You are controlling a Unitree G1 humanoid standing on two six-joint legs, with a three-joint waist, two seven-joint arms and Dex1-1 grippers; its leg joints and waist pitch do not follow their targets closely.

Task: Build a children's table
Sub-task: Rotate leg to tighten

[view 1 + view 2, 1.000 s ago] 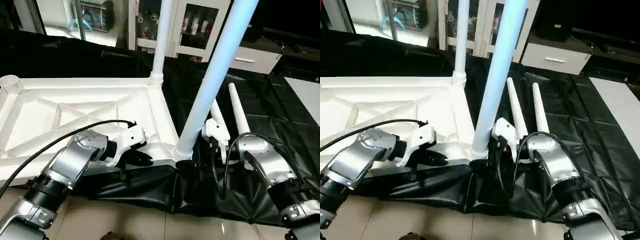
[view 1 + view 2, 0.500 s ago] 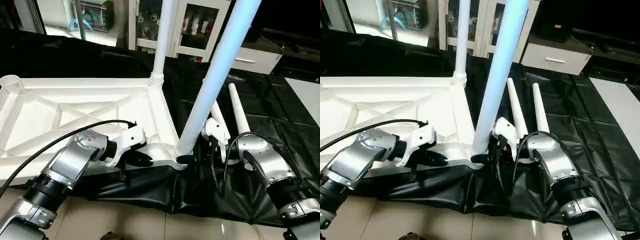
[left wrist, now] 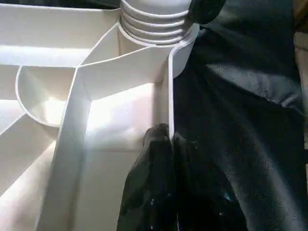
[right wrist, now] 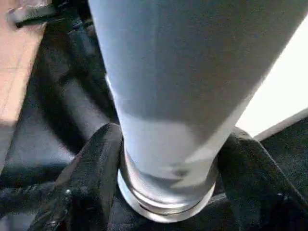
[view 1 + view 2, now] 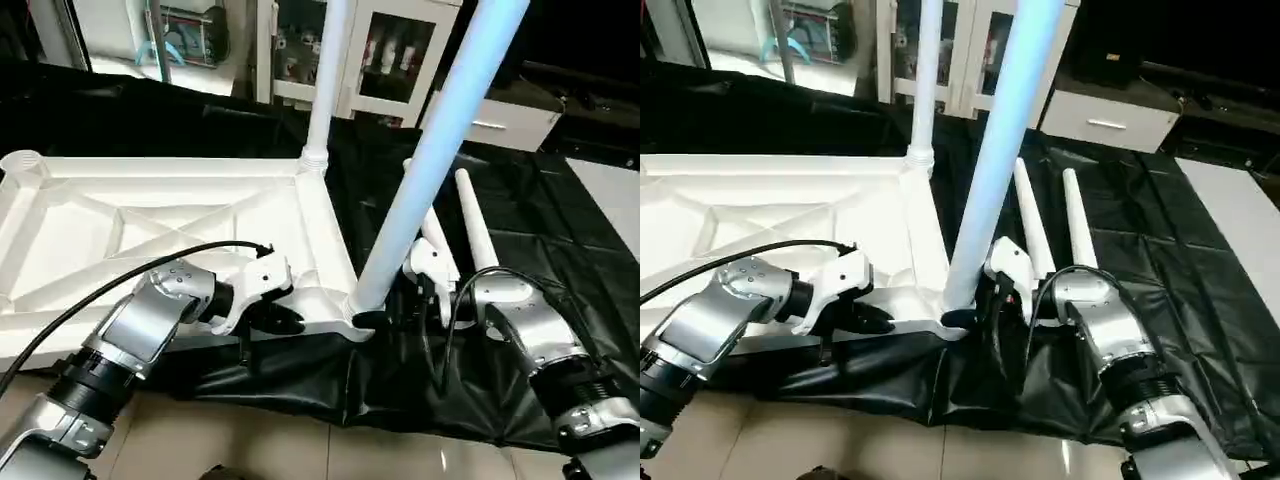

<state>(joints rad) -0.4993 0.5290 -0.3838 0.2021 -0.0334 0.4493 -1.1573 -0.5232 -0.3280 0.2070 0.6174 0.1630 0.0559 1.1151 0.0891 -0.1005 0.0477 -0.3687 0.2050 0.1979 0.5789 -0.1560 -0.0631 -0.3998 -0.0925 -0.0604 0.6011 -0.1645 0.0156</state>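
While left fingers (image 3: pixel 154 159) pinch tabletop rim (image 3: pixel 169 96), right fingers (image 4: pixel 91 163) — clasping leg (image 4: pixel 183 86).

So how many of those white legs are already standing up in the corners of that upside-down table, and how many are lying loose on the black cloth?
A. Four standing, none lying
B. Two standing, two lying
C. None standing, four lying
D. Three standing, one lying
B: one leg rises from the far corner socket and a second leg from the near corner of the tabletop, while two loose legs lie side by side on the black cloth.
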